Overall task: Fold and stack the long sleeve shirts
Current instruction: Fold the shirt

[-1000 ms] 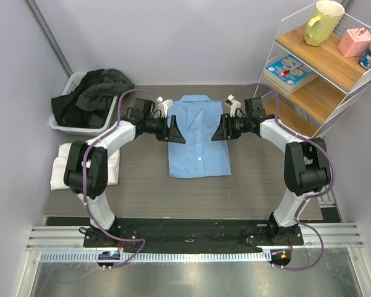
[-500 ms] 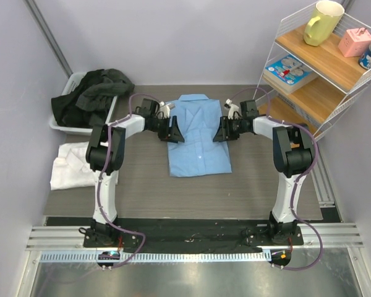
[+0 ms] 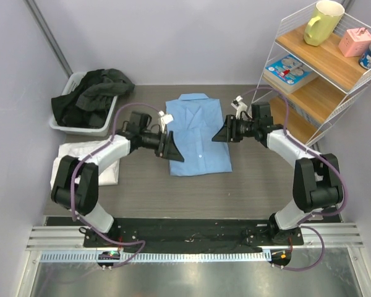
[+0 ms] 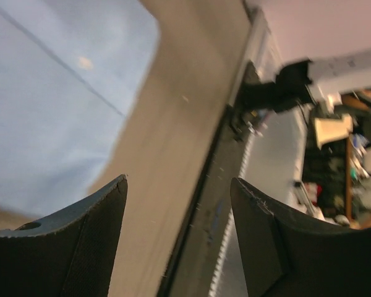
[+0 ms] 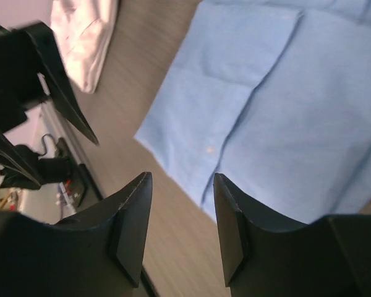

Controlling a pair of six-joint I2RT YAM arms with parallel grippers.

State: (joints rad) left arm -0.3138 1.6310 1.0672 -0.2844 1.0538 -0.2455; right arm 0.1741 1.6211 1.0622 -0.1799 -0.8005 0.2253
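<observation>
My left hand (image 3: 172, 148) and right hand (image 3: 220, 133) hang released, empty. The blue shirt (image 3: 198, 139) looks light and limp; I'd pinch its side edges.

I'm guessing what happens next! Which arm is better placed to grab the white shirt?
Left. The white shirt lies beside the left arm. The left gripper hangs open at the blue shirt's left edge, while the right gripper sits across that shirt, farther away.
</observation>
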